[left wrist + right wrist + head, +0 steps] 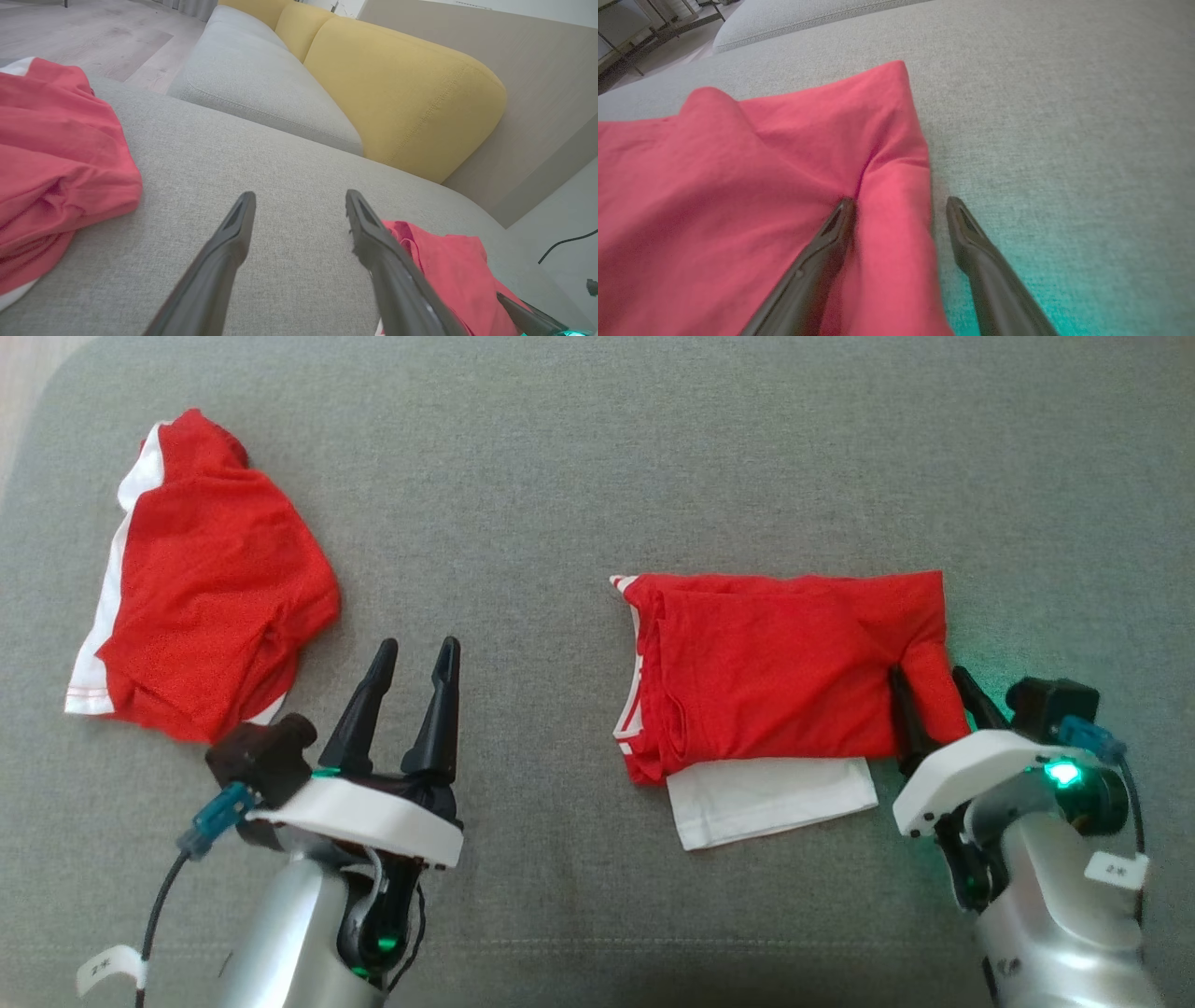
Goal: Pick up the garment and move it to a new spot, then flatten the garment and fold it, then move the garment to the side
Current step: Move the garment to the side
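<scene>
head view: right gripper (929, 676) astride folded garment (766, 663)

The folded garment (775, 663) is bright red, with thin white piping along its left edge and a plain white panel at its near side. The crumpled garment (215, 579) is the same red, with a white band down its left side. The sofa seat (560, 476) is a mottled grey weave; the back cushions (402, 93) are mustard yellow. The left gripper (417, 649) and the right gripper (928, 679) have black fingers (434, 719), white collars and silver forearms, and a green light on the right one tints the grey fabric teal
</scene>
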Tool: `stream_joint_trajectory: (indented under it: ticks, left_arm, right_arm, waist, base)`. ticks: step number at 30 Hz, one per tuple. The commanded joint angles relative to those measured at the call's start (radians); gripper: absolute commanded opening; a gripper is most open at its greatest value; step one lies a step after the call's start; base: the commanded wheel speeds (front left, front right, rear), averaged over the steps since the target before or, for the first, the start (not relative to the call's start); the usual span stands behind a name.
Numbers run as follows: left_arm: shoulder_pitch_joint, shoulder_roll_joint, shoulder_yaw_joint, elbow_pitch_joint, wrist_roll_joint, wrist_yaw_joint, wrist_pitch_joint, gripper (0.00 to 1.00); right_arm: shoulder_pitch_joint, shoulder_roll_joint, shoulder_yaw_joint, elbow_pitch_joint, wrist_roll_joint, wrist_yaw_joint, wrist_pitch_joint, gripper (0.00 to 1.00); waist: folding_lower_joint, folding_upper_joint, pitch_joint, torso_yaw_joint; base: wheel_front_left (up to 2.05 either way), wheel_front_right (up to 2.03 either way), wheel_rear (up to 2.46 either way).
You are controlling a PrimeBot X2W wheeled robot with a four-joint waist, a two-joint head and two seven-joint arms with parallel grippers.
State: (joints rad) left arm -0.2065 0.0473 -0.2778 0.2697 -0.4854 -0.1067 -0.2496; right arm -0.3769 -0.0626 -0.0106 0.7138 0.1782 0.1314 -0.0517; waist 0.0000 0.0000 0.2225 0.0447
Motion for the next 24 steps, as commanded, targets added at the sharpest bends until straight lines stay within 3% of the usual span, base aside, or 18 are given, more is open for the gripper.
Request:
stream_joint_trajectory:
  ticks: [1, 2, 13, 24]
  left_arm:
    - [-0.043, 0.003, 0.035, -0.026, 0.007, -0.004, -0.012, 1.0]
    - [-0.045, 0.003, 0.036, -0.026, 0.008, -0.004, -0.012, 1.0]
    - [-0.058, 0.003, 0.03, -0.039, 0.021, -0.004, -0.012, 1.0]
    - [-0.1, 0.003, 0.005, -0.073, 0.027, -0.005, -0.012, 1.0]
  right_arm:
    - [-0.029, -0.006, 0.039, -0.006, 0.01, -0.001, 0.007, 0.39]
    - [-0.036, -0.01, 0.046, 0.002, 0.013, -0.001, 0.001, 0.0]
    - [-0.144, -0.135, 0.11, -0.037, -0.118, -0.001, -0.131, 0.0]
    - [-0.267, -0.283, 0.033, -0.051, -0.143, -0.001, -0.057, 0.0]
  waist:
    - [0.0, 0.0, 0.0, -0.001]
    - [0.0, 0.0, 0.0, -0.002]
    - [0.0, 0.0, 0.02, -0.062]
    - [0.0, 0.0, 0.08, -0.116]
  base:
    - [0.0, 0.0, 0.0]
    - [0.0, 0.0, 0.0]
    - [0.0, 0.0, 0.0]
    - [0.0, 0.0, 0.0]
